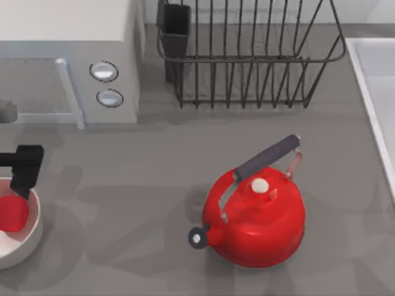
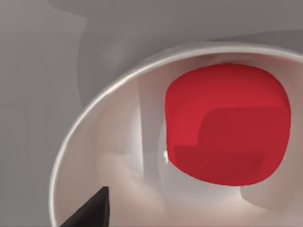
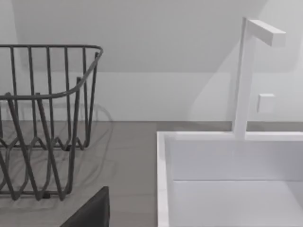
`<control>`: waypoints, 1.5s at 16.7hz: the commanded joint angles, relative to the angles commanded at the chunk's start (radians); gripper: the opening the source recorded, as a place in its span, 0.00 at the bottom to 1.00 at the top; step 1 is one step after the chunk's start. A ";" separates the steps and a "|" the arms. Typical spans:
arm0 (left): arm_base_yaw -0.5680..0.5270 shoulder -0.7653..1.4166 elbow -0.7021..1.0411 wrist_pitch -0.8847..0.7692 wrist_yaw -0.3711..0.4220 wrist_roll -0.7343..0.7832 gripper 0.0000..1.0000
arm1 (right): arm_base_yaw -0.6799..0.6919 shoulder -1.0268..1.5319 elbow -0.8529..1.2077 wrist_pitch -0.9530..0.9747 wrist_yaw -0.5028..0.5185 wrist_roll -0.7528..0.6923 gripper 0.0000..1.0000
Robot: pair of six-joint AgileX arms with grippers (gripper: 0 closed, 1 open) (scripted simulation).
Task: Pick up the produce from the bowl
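Now the left gripper (image 1: pixel 23 185) hovers over the bowl (image 1: pixel 31 237) at the table's left edge, tomato (image 1: pixel 12 213) inside; its finger state is unclear. Next: descend, close around it.

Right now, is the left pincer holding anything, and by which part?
No, nothing yet. The left pincer is over the bowl, right at the red produce, but no contact between a finger and the fruit is visible.
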 joint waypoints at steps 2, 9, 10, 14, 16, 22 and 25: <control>-0.003 -0.003 -0.003 0.002 0.000 0.000 1.00 | 0.000 0.000 0.000 0.000 0.000 0.000 1.00; 0.000 0.097 -0.123 0.227 0.000 0.003 1.00 | 0.000 0.000 0.000 0.000 0.000 0.000 1.00; 0.000 0.120 -0.150 0.285 0.000 0.004 1.00 | 0.000 0.000 0.000 0.000 0.000 0.000 1.00; 0.003 0.196 -0.238 0.441 0.000 0.006 1.00 | 0.000 0.000 0.000 0.000 0.000 0.000 1.00; 0.003 0.207 -0.248 0.456 0.000 0.006 1.00 | 0.000 0.000 0.000 0.000 0.000 0.000 1.00; 0.003 0.207 -0.248 0.456 0.000 0.006 0.77 | 0.000 0.000 0.000 0.000 0.000 0.000 1.00; 0.003 0.207 -0.248 0.456 0.000 0.006 0.55 | 0.000 0.000 0.000 0.000 0.000 0.000 1.00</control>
